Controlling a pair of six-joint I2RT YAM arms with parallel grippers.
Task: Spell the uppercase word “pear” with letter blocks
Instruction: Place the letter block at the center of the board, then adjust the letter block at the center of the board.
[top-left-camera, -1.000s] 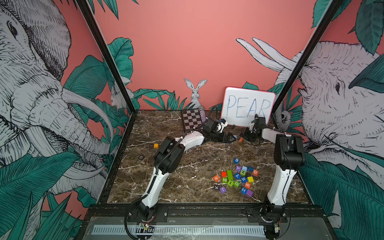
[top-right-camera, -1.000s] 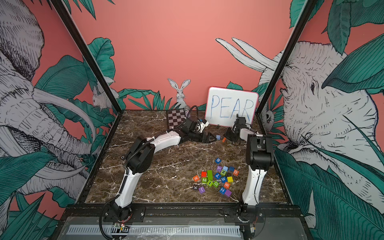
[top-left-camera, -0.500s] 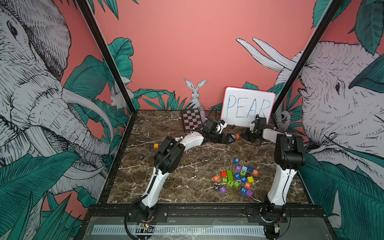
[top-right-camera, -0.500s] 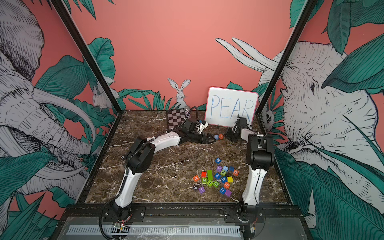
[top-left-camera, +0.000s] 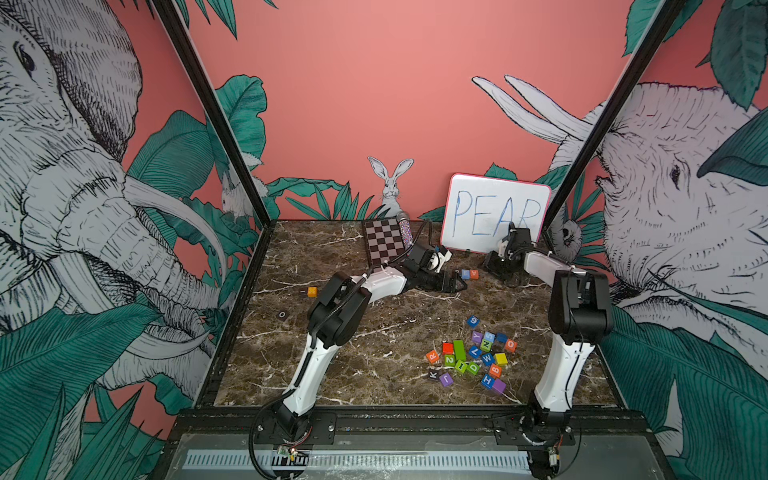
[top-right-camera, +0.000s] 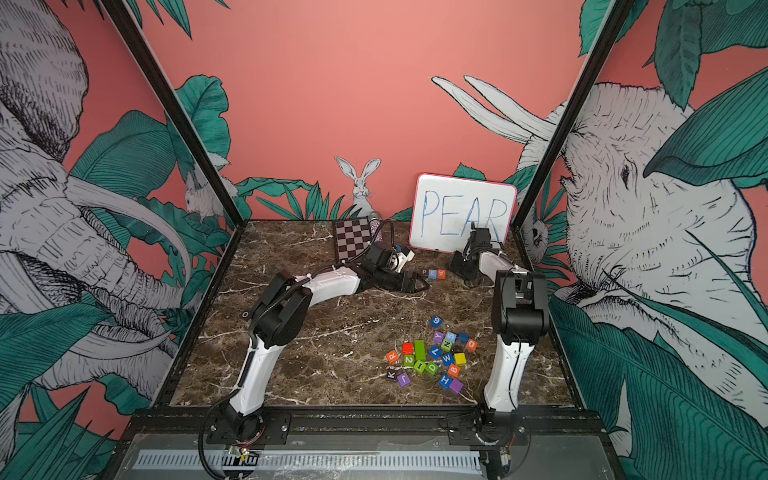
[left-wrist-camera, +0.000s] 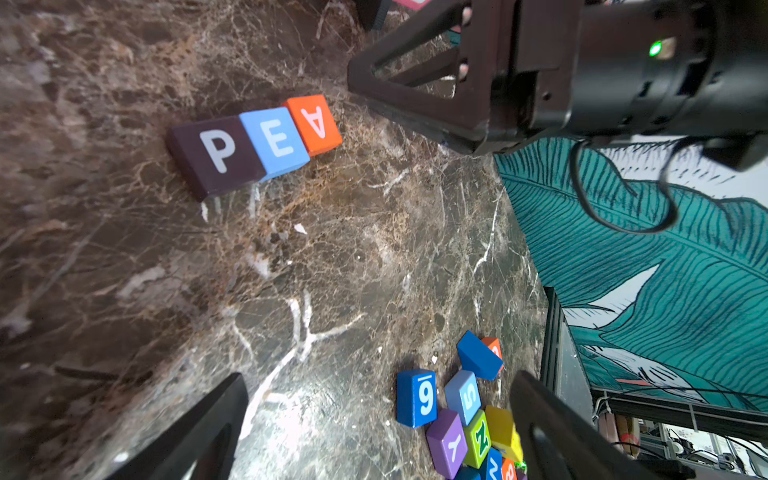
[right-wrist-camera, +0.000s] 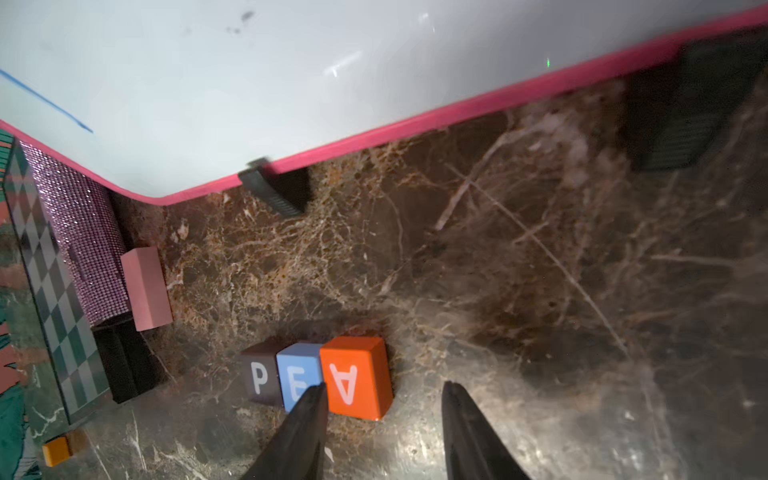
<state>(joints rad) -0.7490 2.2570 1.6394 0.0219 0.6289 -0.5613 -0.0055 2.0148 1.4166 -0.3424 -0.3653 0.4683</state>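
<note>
Both arms are stretched low over veined marble (top-left-camera: 395, 320), left gripper (left-wrist-camera: 380, 376) and right gripper (right-wrist-camera: 384, 383) held open, empty. Smooth cubes P (left-wrist-camera: 218, 151), E (left-wrist-camera: 276, 139), A (left-wrist-camera: 318, 122) are lined touching; R (top-left-camera: 432, 356) is seen in the pile (top-left-camera: 487, 358).

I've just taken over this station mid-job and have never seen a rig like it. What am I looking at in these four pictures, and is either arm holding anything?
Two robot arms stand at the near edge of a marble table. The two wide pictures come from one camera head above and show the whole scene. The two close-ups come from a camera on each arm's wrist.

In front of the whiteboard reading PEAR, three blocks touch in a row: black P, light-blue E and orange A. The A is upside down against the other two. The orange R lies at the edge of the loose pile of blocks, nearer the arm bases.

The left end effector and right end effector are both open and hold nothing.
</note>
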